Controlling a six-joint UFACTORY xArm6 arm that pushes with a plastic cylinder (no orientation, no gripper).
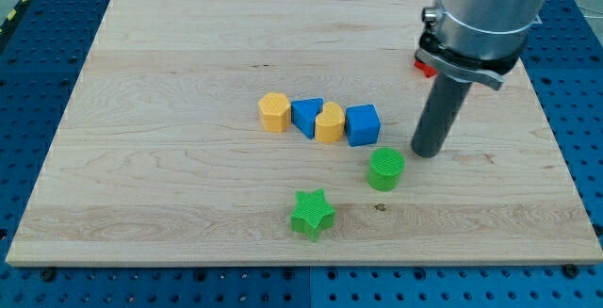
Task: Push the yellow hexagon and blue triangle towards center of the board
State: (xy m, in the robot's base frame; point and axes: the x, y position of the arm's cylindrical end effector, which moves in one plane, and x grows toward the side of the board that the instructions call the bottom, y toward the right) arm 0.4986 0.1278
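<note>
The yellow hexagon (274,112) sits near the middle of the wooden board (170,186). The blue triangle (307,116) touches it on the right. A yellow heart-shaped block (330,123) and a blue cube (363,125) continue the row to the right, all close together. My tip (425,152) rests on the board to the right of the blue cube, a short gap away, and just above and right of the green cylinder (385,170).
A green star (312,214) lies below the row, toward the view's bottom. A red piece (423,63) shows beside the rod's grey housing (485,16). A blue pegboard table (579,82) surrounds the board.
</note>
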